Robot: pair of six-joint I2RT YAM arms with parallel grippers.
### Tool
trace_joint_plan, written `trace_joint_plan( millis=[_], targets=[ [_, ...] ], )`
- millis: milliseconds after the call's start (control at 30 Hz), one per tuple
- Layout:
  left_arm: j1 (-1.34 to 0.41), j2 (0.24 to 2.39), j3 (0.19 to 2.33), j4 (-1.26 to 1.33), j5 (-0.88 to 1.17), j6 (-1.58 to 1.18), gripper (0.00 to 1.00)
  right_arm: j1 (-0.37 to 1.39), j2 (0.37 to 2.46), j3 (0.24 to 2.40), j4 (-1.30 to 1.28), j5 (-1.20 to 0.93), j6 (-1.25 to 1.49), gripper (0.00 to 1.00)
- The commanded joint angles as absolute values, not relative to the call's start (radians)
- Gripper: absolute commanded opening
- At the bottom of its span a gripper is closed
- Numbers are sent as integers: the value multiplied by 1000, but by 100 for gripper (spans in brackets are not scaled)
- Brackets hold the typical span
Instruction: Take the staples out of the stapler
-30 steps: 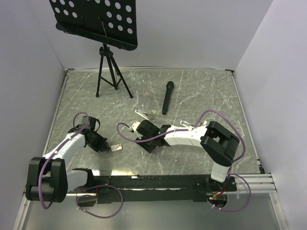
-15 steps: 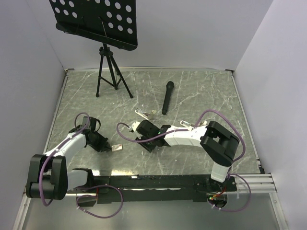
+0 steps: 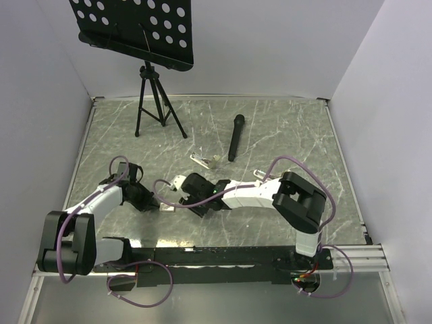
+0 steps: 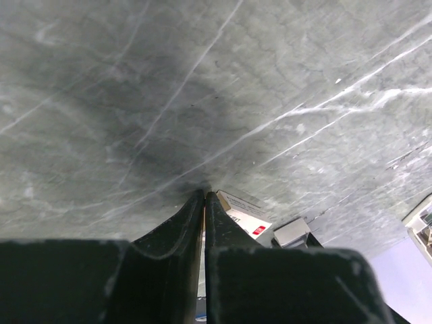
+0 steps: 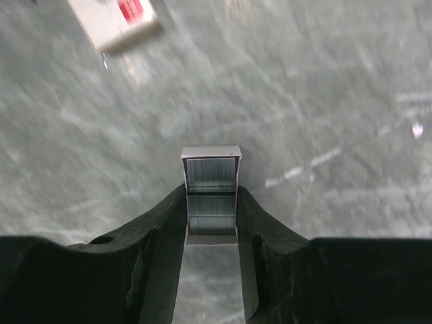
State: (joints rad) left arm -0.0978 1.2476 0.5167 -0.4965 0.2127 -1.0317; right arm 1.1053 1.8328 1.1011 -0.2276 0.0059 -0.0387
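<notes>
The stapler (image 3: 204, 160) is a small silvery thing lying at mid-table, apart from both grippers. My right gripper (image 3: 181, 183) (image 5: 211, 191) is shut on a small white open tray (image 5: 211, 170) (image 3: 177, 181) with rows of grey staples (image 5: 211, 206) in it. A white box with a red label (image 3: 166, 208) (image 5: 115, 20) (image 4: 244, 210) lies just beyond the tray. My left gripper (image 3: 143, 200) (image 4: 204, 194) is shut with nothing in it, its tips on the table against that box. The tray (image 4: 291, 231) shows at the lower right of the left wrist view.
A black microphone (image 3: 235, 138) lies behind the stapler. A music stand on a tripod (image 3: 156, 101) occupies the back left. White walls enclose the marbled table (image 3: 290, 135) on three sides. The arm bases sit on a black rail (image 3: 216, 256) at the near edge.
My right gripper has narrowed onto the tray and carried it left toward the box. The left gripper has crept right up to the box, staying shut.
</notes>
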Motion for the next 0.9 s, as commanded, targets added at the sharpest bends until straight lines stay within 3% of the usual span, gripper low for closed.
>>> trace_joint_plan(
  millis=[0, 867],
  targets=[
    [-104, 1267, 529, -459, 212, -1014, 11, 1123, 1871, 1181, -186, -20, -69, 40],
    [-104, 1250, 525, -477, 204, -1003, 10, 1169, 2000, 1341, -238, -12, -80, 39]
  ],
)
